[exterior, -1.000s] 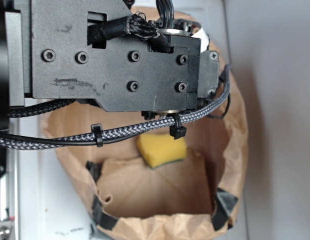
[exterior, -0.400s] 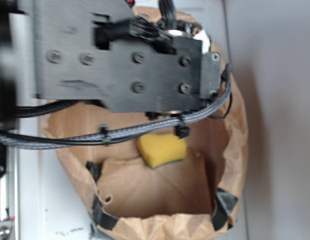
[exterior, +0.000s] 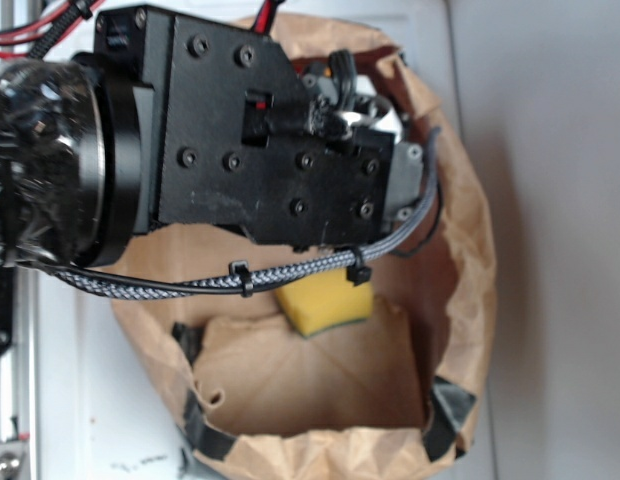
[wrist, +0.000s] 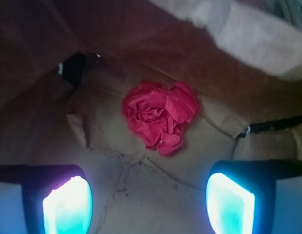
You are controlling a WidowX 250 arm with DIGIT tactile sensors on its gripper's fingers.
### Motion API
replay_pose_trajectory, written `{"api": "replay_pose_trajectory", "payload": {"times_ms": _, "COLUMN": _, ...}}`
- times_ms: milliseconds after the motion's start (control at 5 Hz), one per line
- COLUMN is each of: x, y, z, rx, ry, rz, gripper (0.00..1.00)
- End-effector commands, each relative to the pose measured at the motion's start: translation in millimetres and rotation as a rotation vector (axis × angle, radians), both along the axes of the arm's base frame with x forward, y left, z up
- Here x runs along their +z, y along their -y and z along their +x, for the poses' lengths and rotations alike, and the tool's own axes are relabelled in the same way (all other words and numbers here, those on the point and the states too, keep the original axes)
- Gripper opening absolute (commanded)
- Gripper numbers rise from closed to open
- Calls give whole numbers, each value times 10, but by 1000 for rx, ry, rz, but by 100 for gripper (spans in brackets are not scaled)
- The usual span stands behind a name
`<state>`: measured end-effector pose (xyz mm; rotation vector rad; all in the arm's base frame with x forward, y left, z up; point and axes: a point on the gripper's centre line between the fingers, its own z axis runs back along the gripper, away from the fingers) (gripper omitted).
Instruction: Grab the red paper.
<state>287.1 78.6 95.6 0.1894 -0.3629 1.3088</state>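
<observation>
brown paper bag [wrist: 141, 44] floor holds the red paper [wrist: 160, 116], ahead of the empty, wide-spread gripper [wrist: 148, 204].

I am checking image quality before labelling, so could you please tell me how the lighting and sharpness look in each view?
Exterior view: evenly lit and mostly sharp, though the arm's near end is soft and the arm hides much of the paper bag. Wrist view: dim inside the bag, the red paper fairly clear, while the open claw has fingertips glowing overexposed, with a bluish-purple tint.
</observation>
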Motion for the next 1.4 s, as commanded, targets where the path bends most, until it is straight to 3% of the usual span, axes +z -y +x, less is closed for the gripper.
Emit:
{"api": "replay_pose_trajectory", "payload": {"times_ms": 0, "x": 72, "y": -303, "z": 27, "rx": 106, "ry": 73, "rz": 19, "gripper": 100}}
{"api": "replay_pose_trajectory", "payload": {"times_ms": 400, "x": 59, "y": -422, "z": 134, "rx": 190, "ry": 47, "rz": 44, "gripper": 100}}
{"api": "replay_pose_trajectory", "payload": {"times_ms": 600, "x": 38, "y": -459, "z": 105, "rx": 216, "ry": 3, "rz": 74, "gripper": 100}}
{"api": "replay_pose_trajectory", "payload": {"times_ms": 800, "x": 44, "y": -486, "z": 29, "rx": 227, "ry": -1, "rz": 76, "gripper": 100}}
{"api": "replay_pose_trajectory", "payload": {"times_ms": 1200, "x": -56, "y": -533, "z": -136, "rx": 205, "ry": 30, "rz": 28, "gripper": 100}}
